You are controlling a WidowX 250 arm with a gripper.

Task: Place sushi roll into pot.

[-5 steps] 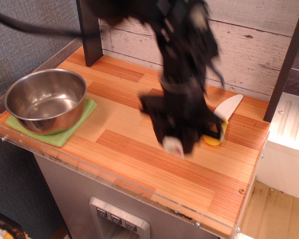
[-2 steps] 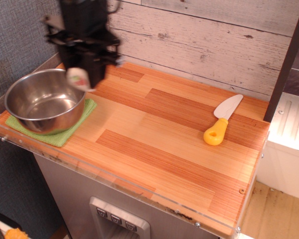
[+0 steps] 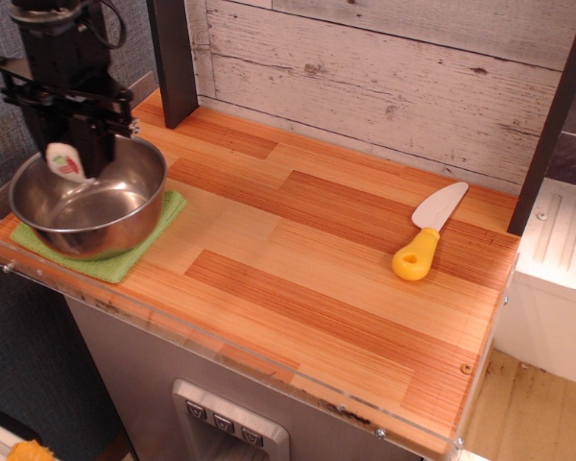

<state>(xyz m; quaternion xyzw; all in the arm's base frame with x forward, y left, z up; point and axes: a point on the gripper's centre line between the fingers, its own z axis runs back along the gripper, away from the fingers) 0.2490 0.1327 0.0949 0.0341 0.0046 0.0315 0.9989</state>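
The shiny steel pot (image 3: pixel 125 206) stands on a green cloth at the table's left end. My gripper (image 3: pixel 72 158) hangs over the pot's far part, just above its rim. It is shut on the sushi roll (image 3: pixel 67 163), whose white end with red and green spots faces the camera. The roll's white side is mostly hidden between the fingers.
The green cloth (image 3: pixel 139 252) lies under the pot near the table's front left edge. A yellow-handled toy knife (image 3: pixel 424 235) lies at the right side of the wooden top. A dark post (image 3: pixel 173 62) stands behind the pot, a plank wall at the back.
My gripper has carried the sushi roll from the right middle of the table, near the knife, leftward to a spot over the pot.
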